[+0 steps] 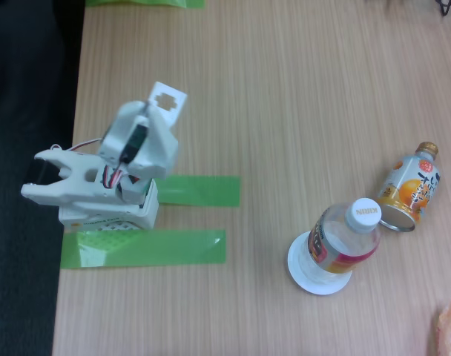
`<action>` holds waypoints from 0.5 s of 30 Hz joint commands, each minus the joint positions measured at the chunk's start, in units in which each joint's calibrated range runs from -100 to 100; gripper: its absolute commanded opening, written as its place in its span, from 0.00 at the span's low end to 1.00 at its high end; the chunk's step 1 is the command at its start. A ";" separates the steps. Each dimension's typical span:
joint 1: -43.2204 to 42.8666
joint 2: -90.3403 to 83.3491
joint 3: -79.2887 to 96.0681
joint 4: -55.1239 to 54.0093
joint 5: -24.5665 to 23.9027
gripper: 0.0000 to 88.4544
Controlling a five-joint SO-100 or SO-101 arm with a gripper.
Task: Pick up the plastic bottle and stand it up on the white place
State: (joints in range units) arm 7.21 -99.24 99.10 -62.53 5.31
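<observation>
Your white arm (114,174) sits folded over its base at about nine o'clock in the fixed view. Your end effector (168,100) points toward one o'clock and grips nothing; from this angle you cannot tell how its jaws stand.

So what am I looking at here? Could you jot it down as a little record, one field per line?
surface: wooden table, seen from above in the fixed view
robot: white arm folded back at the table's left edge, apart from the bottles
gripper: not clear enough to tell open or shut
tape: green tape strips by the arm's base
plastic bottle: clear, white cap, standing upright on the white plate
white plate: round, under the bottle
orange can-bottle: gold cap, to the plastic bottle's upper right; whether they touch is unclear
</observation>
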 commanded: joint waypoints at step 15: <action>-0.10 0.08 0.27 -25.37 -5.76 0.01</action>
State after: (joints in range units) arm 7.21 -99.24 99.10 -85.22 -0.26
